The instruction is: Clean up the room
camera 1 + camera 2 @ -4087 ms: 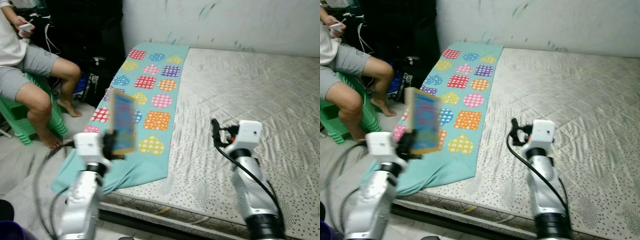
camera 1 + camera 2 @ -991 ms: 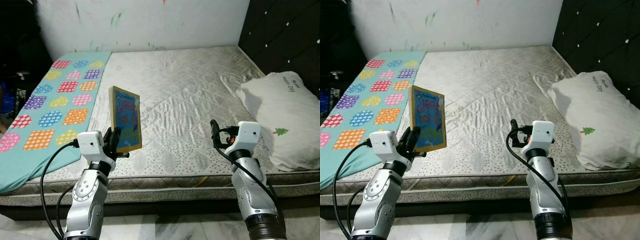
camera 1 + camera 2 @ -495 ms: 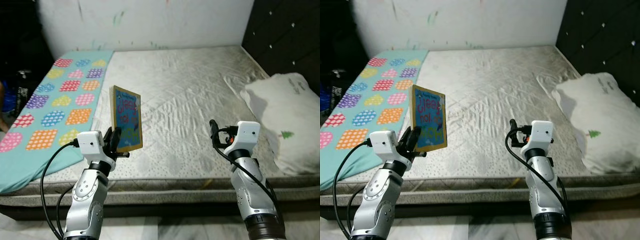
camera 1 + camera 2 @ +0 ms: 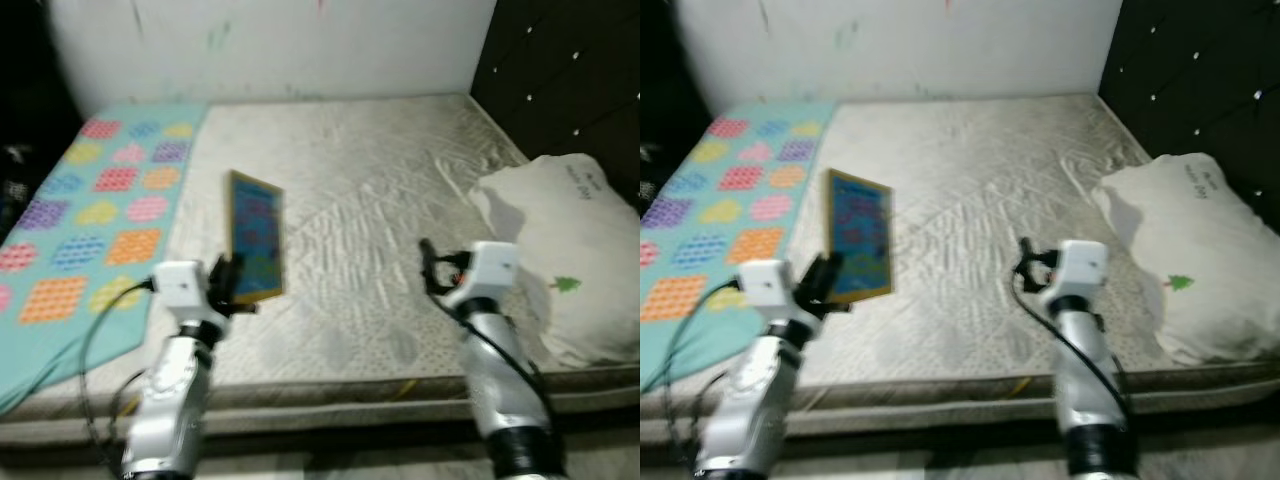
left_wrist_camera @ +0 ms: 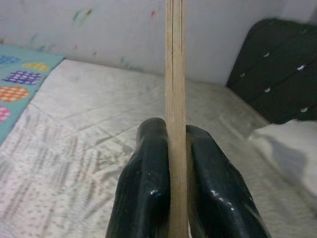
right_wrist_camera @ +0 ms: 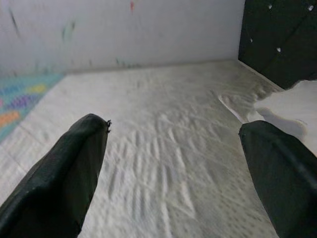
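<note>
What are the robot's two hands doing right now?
Left gripper: shut on the book.
Right gripper: open, holding nothing.

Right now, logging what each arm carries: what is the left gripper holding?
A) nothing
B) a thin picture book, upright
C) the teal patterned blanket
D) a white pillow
B: the left gripper is shut on the book, whose thin edge stands upright between its fingers.

Soft, even indoor light, both eye views smeared, perhaps by motion; wrist views only slightly sharper.
</note>
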Controlling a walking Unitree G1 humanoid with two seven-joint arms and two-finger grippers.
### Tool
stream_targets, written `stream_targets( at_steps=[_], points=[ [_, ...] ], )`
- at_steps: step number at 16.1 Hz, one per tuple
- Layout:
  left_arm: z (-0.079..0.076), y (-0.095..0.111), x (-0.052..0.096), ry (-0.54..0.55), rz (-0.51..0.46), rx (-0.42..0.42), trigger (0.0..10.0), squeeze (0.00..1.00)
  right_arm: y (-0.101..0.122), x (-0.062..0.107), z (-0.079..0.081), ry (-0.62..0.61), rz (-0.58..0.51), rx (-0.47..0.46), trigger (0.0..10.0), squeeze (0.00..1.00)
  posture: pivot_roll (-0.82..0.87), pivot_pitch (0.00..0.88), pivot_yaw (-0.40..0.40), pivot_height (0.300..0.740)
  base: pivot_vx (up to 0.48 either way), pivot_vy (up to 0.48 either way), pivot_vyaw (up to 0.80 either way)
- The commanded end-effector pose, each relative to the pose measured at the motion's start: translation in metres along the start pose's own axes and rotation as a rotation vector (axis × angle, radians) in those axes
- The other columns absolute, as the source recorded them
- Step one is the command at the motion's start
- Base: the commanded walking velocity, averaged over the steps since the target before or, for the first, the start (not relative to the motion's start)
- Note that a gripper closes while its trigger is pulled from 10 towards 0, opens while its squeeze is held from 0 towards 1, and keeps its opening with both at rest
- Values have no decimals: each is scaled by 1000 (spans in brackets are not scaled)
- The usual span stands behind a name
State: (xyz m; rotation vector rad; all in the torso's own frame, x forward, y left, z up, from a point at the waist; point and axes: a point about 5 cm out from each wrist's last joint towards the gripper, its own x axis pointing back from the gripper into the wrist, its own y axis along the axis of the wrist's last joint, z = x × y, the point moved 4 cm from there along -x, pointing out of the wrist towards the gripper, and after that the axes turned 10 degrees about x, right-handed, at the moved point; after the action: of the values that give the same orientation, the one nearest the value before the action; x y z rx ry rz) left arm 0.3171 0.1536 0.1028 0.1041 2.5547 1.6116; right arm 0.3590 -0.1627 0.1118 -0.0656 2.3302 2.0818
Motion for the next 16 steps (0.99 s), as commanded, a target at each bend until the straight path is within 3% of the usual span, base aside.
stream_targets(
  at_steps=[1,4,6,13,16],
  points=[
    [-13,11,-6,-52,-44,3,10000,0,-4,2,-11,-32,16,14,10000,0,43,11,58,740,330,0,-469],
    [-15,10,-7,-57,-43,9,10000,0,-4,0,-13,-39,15,20,10000,0,40,10,60,740,334,0,0],
    [-16,10,-8,-40,-50,38,10000,0,-4,0,-14,-42,15,22,10000,0,41,8,59,740,0,0,0],
    [-15,9,-9,-28,-41,12,10000,0,-3,-1,-10,-21,9,50,10000,0,47,4,55,740,0,0,0],
    [-16,9,-9,-29,-43,13,10000,0,-4,-2,-9,-17,11,51,10000,0,51,2,50,740,0,-300,0]
  ],
)
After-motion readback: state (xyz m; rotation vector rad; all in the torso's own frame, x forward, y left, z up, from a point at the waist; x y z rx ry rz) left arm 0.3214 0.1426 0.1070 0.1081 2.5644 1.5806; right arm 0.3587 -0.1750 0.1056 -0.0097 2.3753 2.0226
